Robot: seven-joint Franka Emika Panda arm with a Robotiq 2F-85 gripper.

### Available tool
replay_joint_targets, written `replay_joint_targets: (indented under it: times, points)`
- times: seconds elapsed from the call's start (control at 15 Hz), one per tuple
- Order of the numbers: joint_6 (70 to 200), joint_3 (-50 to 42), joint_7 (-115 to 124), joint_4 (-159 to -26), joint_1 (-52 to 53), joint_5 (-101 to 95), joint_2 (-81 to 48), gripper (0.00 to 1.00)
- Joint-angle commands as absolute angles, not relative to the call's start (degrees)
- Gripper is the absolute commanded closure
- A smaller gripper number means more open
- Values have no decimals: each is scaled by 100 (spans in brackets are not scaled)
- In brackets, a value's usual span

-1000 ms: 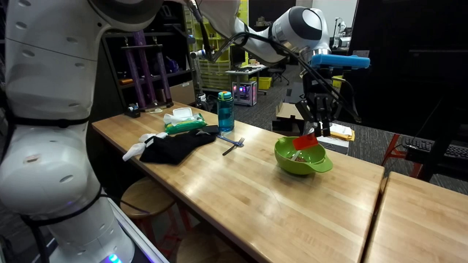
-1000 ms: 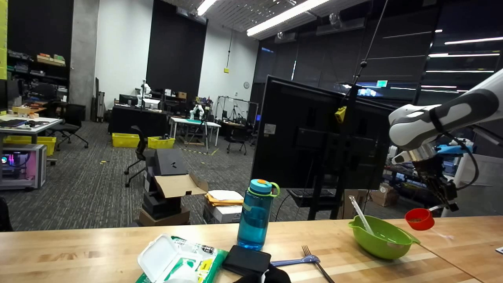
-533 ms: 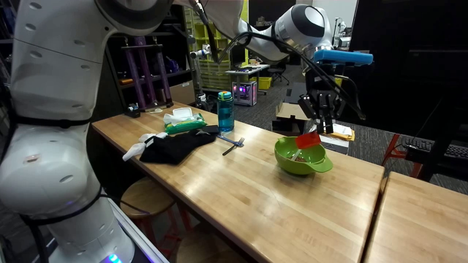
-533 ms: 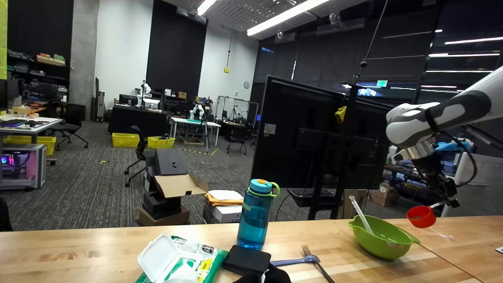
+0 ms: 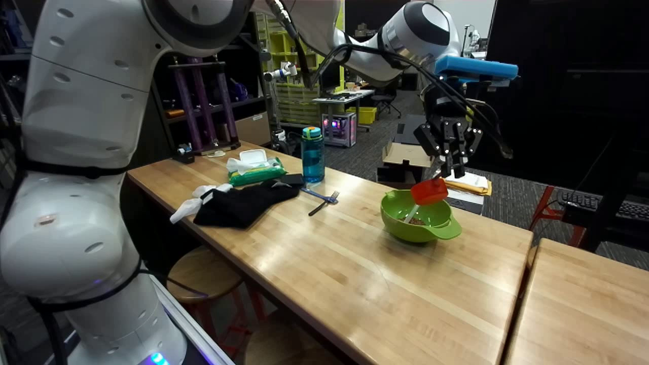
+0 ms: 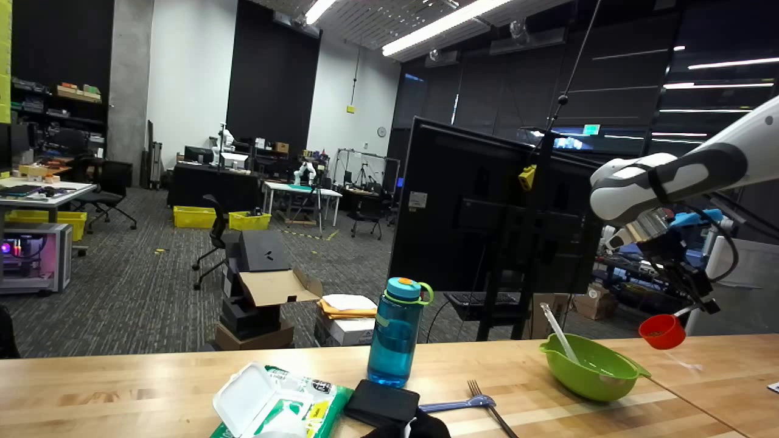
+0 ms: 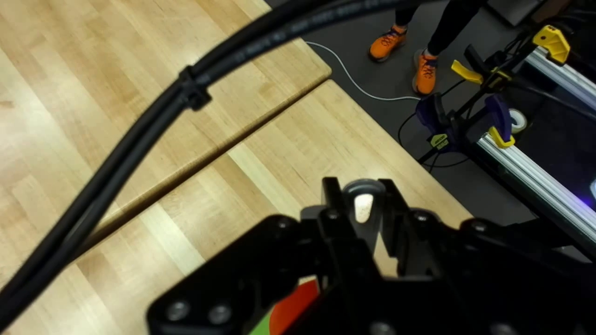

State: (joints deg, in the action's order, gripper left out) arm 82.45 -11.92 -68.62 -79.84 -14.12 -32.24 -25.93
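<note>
Wrist view: fingers [image 7: 332, 200] found clamped on the handle [image 7: 368, 231] of the red measuring cup [image 6: 663, 332], presumably to keep clear of its contents. Exterior view: cup raised off the worktop [image 6: 499, 365], near the green bowl [image 6: 596, 372], apart from it. Arm [image 6: 681, 176] outstretched, gripper end angled downward.

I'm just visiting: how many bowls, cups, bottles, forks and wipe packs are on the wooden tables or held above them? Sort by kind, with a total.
Bowls: 1, green bowl
Cups: 1, red cup, held by the tool
Bottles: 1, blue bottle
Forks: 1, dark-handled fork
Wipe packs: 1, green-and-white pack
Total: 5
</note>
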Motion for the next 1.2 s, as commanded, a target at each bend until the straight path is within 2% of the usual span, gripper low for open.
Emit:
replay_joint_targets:
  times: [0.0,1.13]
  points:
    - [7782,-1142,-6847,-7608,-1372,-3441,-2789,94]
    - [6922,-1026,-7121,-6092,-1423,-3550,-3866,94]
